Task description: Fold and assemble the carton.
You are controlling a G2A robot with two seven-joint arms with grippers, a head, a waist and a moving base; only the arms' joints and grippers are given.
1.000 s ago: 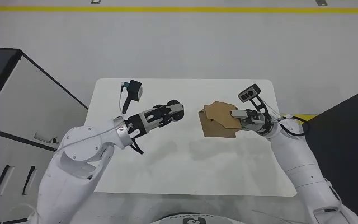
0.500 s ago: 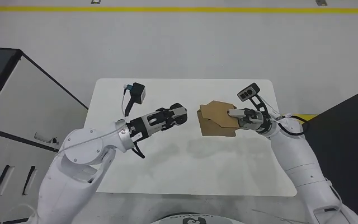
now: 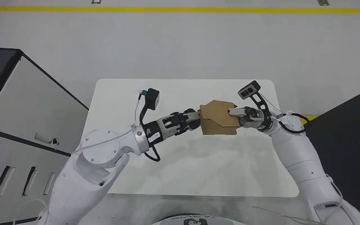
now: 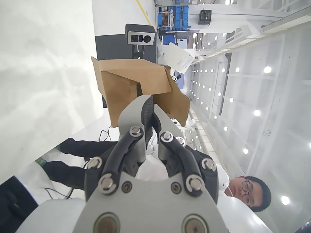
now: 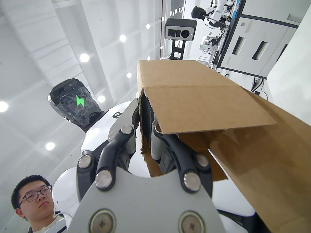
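A brown cardboard carton (image 3: 216, 118), partly opened with loose flaps, hangs over the middle of the white table (image 3: 169, 163). My right gripper (image 3: 232, 114) is at its right side. In the right wrist view this gripper (image 5: 144, 120) is shut on an edge of the carton (image 5: 194, 103) wall. My left gripper (image 3: 196, 119) is at the carton's left edge. In the left wrist view its fingers (image 4: 143, 112) stand shut, tips right up against a flap of the carton (image 4: 126, 83); I see no cardboard between them.
The table's near half and left part are bare. A light grey cabinet (image 3: 17, 84) stands off the table's left side and a dark surface (image 3: 337, 124) off its right side.
My left arm has swung right across the table until its gripper tips reached the carton's left edge. The right gripper kept hold of the carton and shifted it slightly toward the back.
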